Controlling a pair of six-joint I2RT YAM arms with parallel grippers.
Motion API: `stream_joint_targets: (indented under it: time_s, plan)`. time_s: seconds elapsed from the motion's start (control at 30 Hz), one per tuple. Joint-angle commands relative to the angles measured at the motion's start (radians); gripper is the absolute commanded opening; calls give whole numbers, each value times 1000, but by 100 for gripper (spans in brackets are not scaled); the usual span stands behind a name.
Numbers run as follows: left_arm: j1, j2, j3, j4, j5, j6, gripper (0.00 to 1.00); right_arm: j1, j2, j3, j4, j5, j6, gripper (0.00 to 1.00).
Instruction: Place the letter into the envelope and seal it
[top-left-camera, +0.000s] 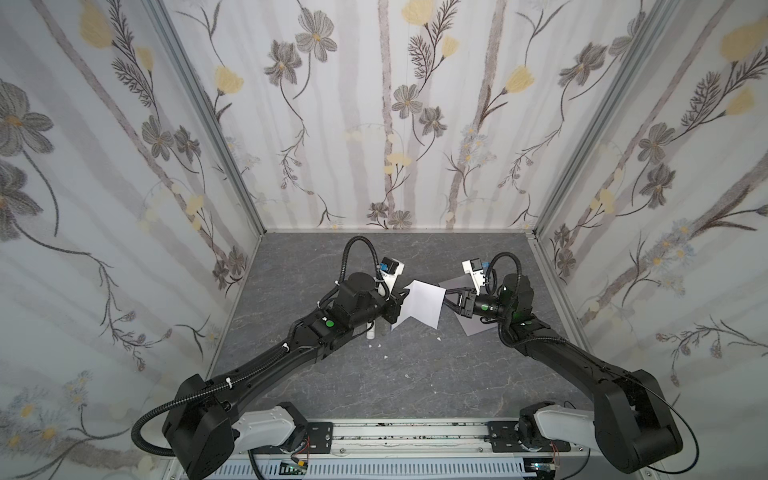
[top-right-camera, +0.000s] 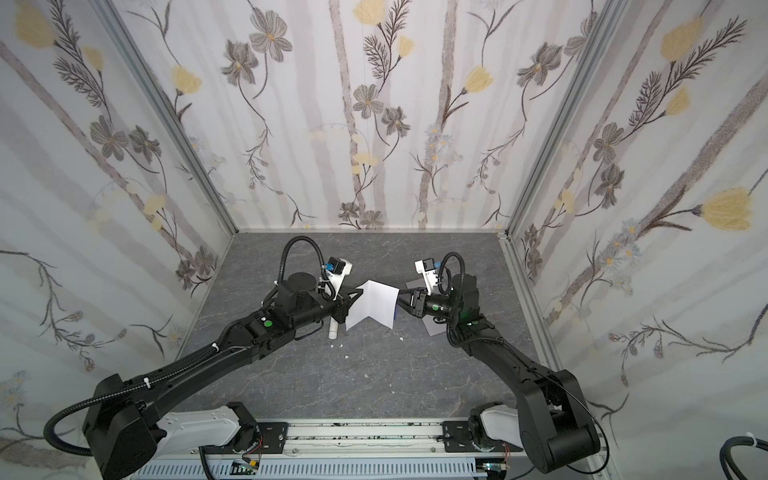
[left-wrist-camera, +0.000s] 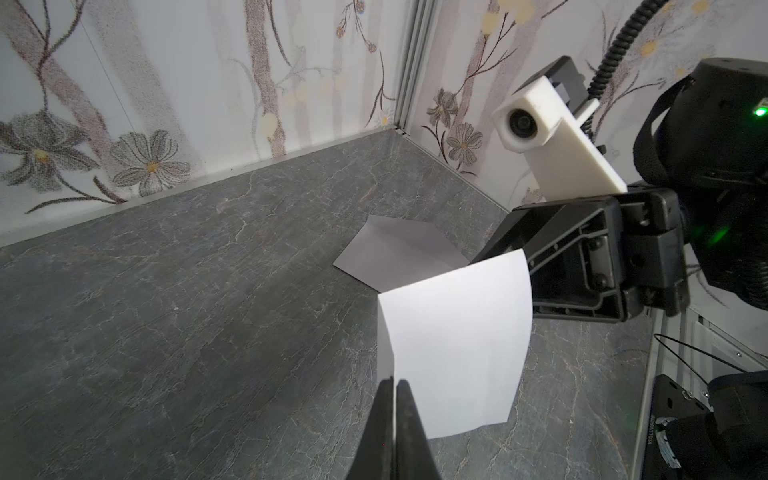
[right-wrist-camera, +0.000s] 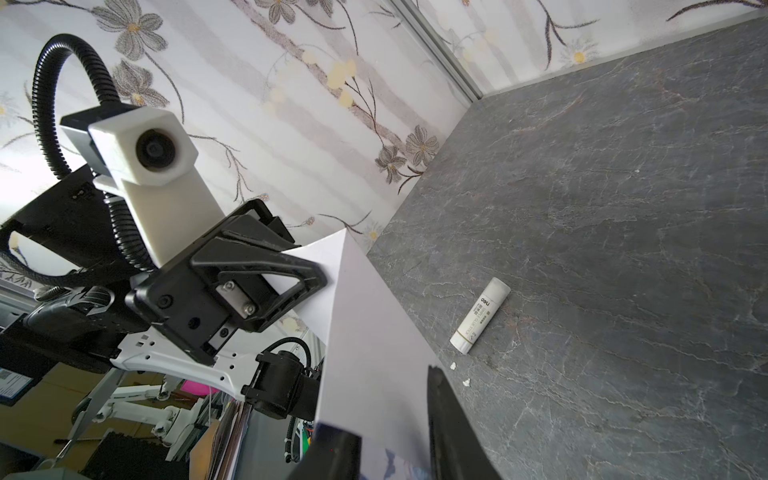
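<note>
Left gripper (left-wrist-camera: 394, 381) pinches letter (left-wrist-camera: 457, 345); right gripper (right-wrist-camera: 388, 409) straddles it — contact unclear.

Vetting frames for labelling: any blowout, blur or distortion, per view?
Both top views: wide-angle, corner posts splay outward; letter reads flat white, no print visible. Left wrist view: sharp, soft shadows, envelope dull grey, no glare. Right wrist view: glue stick label legible, table sharp.
</note>
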Motion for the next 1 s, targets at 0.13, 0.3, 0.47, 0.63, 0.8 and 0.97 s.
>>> stream_joint_targets:
  time_s: [0.13, 0.3, 0.47, 0.63, 0.8, 0.97]
  plan:
    - [1, 15, 23, 21, -19, -20, 0, 45, -67, -10, -77, 56, -49, 31]
    - [1, 27, 33, 21, -46, -37, 0, 70, -128, -30, -123, 93, -72, 38]
    - [2, 30, 40, 20, -26, -58, 0, 92, -160, -44, -131, 84, -91, 43]
    - [5, 30, 50, 20, 19, -82, 0, 103, -163, -48, -94, 40, -92, 51]
    - [11, 52, 61, 20, 81, -116, 0, 105, -173, -66, 41, -39, -27, 57]
    - [20, 59, 72, 20, 133, -153, 0, 105, -185, -84, 193, -95, 64, 61]
